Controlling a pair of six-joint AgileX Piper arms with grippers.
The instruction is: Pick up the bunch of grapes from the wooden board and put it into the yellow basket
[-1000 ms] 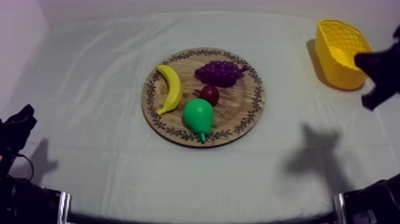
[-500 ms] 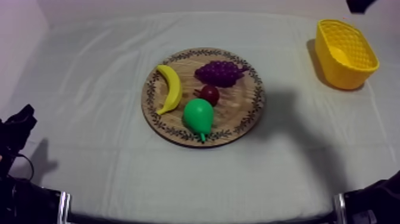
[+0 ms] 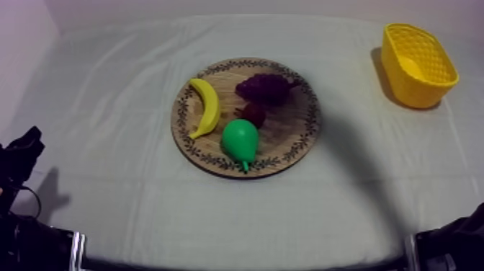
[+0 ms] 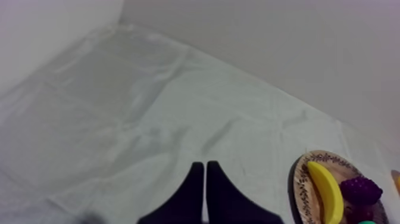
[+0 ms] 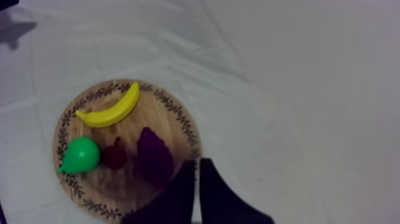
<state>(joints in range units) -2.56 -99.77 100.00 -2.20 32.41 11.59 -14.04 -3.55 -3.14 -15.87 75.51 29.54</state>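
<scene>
The purple bunch of grapes [image 3: 265, 86] lies at the far right of the round wooden board [image 3: 288, 137], darkened by a shadow. At the table's far right corner stands the yellow basket [image 3: 418, 65], with nothing in it that I can see. In the right wrist view my right gripper [image 5: 197, 164] hangs high above the board's rim [image 5: 178, 119], fingers together as a narrow wedge, just beside the grapes [image 5: 153, 154]. My left gripper [image 3: 25, 144] rests low at the left edge, and its fingers [image 4: 205, 170] lie shut over bare cloth, far from the grapes [image 4: 361, 190].
On the board also lie a banana [image 3: 207, 107] at the left, a green pear [image 3: 240, 140] at the front and a small red fruit [image 3: 252, 113] right beside the grapes. Open cloth separates board and basket.
My right arm has left its place beside the basket and gone out of the top view. Its shadow has slid left across the cloth onto the board's right side and the grapes.
</scene>
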